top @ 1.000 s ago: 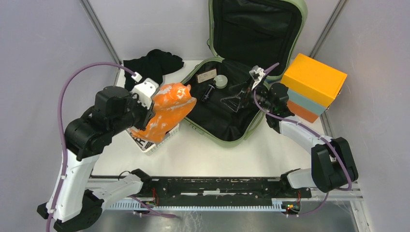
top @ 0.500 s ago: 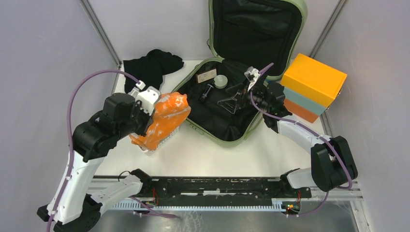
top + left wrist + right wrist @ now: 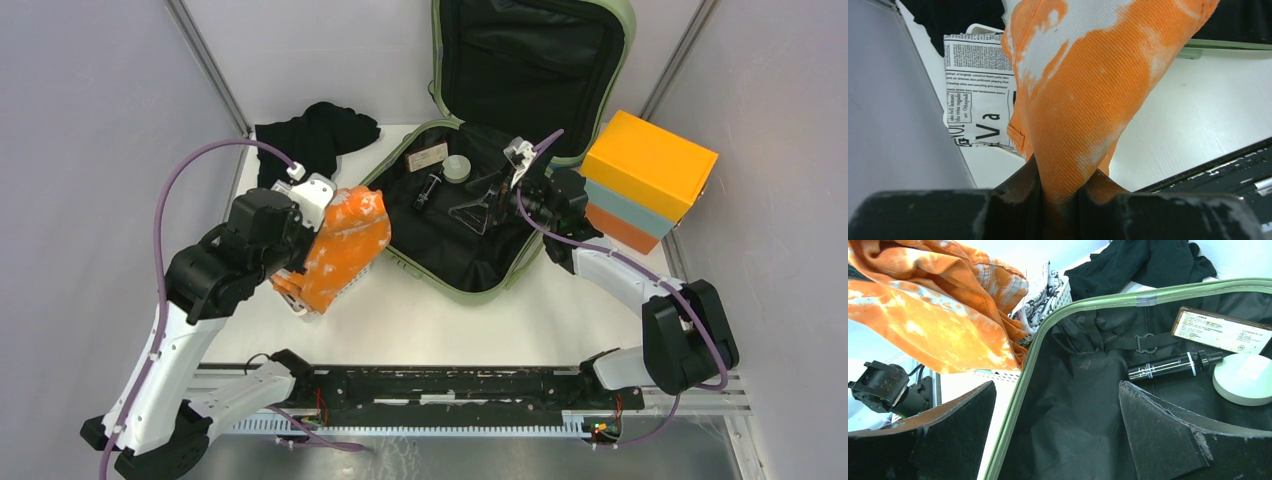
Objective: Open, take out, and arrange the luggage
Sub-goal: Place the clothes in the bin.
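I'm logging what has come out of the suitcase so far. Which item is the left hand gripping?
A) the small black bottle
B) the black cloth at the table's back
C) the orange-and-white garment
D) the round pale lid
C: in the left wrist view the left hand is pinched shut on the orange-and-white garment, while the black bottle lies inside the luggage.

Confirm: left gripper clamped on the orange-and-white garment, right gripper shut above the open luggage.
The right gripper is wide open, not shut, as the right wrist view shows. The rest holds: left gripper clamped on the orange-and-white garment, open luggage below the right gripper.
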`<action>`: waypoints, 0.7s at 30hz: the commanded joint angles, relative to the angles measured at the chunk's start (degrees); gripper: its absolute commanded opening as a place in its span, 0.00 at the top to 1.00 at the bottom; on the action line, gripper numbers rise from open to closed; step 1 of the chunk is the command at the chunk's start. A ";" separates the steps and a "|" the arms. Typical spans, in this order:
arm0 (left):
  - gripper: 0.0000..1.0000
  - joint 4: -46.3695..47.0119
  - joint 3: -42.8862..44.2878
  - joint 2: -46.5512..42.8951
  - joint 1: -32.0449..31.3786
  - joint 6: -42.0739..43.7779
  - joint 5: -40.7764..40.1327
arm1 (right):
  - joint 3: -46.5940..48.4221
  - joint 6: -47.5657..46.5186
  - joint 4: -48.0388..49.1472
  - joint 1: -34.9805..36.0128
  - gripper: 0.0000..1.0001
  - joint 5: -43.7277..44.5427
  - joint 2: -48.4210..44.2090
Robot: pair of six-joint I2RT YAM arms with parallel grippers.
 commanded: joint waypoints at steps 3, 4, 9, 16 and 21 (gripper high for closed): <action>0.98 9.84 0.36 0.50 0.68 0.38 -7.22 | 2.27 -0.89 1.69 0.47 0.02 0.23 0.17; 0.98 10.11 0.28 0.65 0.73 0.39 -6.83 | 2.28 -0.97 1.67 0.54 0.02 0.20 0.13; 0.98 10.64 2.08 1.27 0.90 -0.55 -4.11 | 2.52 -1.97 1.01 1.03 0.02 -0.14 0.02; 0.98 10.63 3.99 0.82 0.98 -2.91 -0.59 | 3.80 -8.19 1.40 5.89 0.02 -4.04 0.39; 0.98 11.46 6.49 -0.85 0.94 -8.17 6.67 | 3.95 -15.48 1.43 10.79 0.02 -4.76 0.31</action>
